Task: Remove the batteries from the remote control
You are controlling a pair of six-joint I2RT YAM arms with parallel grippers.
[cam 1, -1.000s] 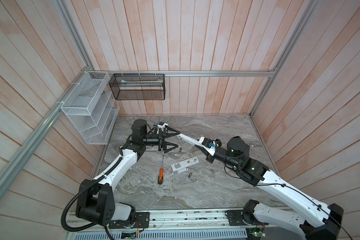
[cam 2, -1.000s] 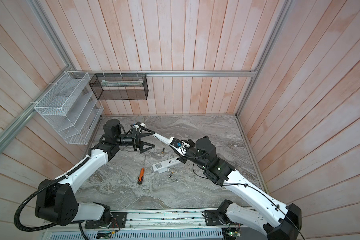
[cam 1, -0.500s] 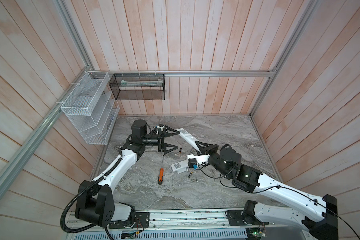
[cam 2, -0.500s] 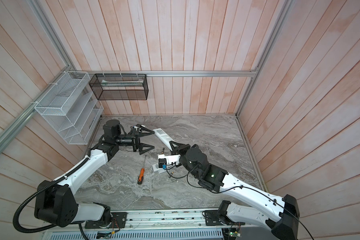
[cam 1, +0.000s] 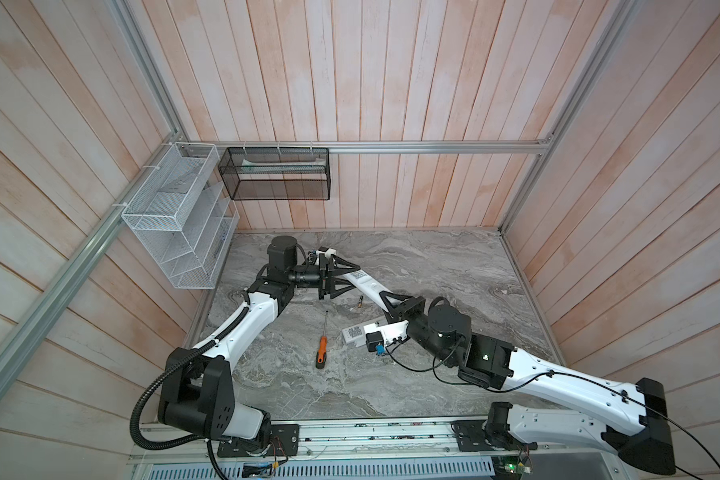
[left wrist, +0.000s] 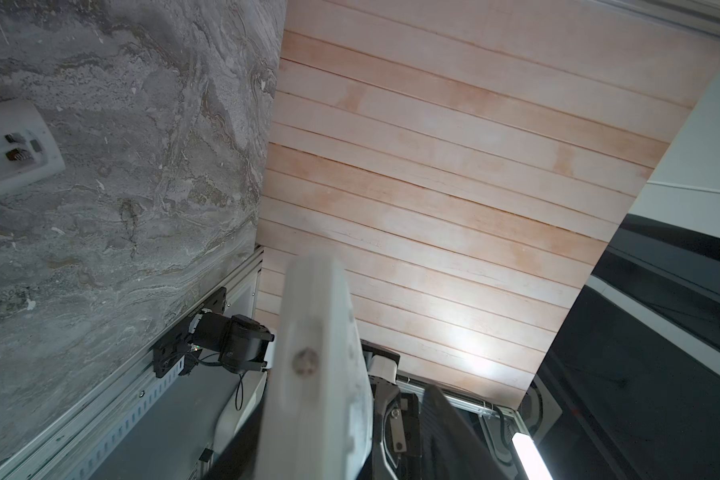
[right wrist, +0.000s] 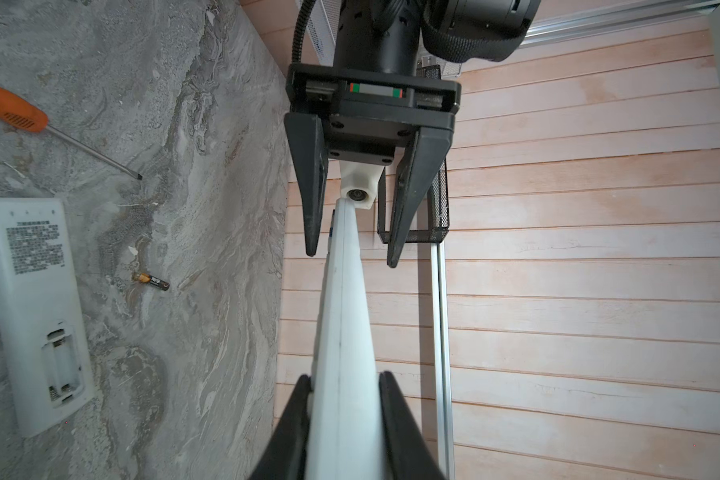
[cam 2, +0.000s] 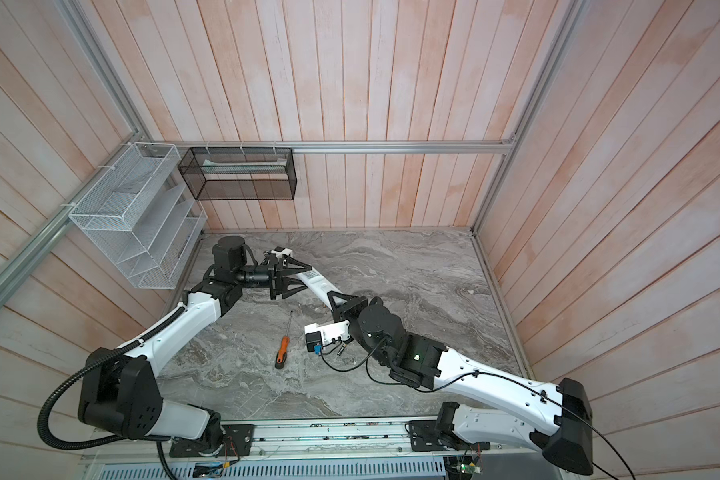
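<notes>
My right gripper (right wrist: pixel 344 376) is shut on a long white remote control (cam 1: pixel 366 286) (right wrist: pixel 341 332), held edge-on above the table; its battery side is in view. The remote's far end lies between the jaws of my left gripper (cam 1: pixel 354 277) (right wrist: pixel 352 257), which stand apart, with a gap showing on one side. A second white remote (cam 1: pixel 352 332) (right wrist: pixel 38 311) lies back-up on the marble with its battery bay open and empty. One of the batteries (cam 1: pixel 360 302) (right wrist: pixel 152 281), dark with a gold end, lies loose on the table between the arms.
An orange-handled screwdriver (cam 1: pixel 321 351) (right wrist: pixel 9 106) lies left of the second remote. A white wire rack (cam 1: pixel 175 220) and a black mesh basket (cam 1: pixel 275 174) hang on the walls at the back left. Wooden walls enclose the marble table (cam 1: pixel 433 270).
My right arm has swung left and rolled its wrist, carrying the remote's far end between the left jaws. The left jaws have narrowed from wide open around that end.
</notes>
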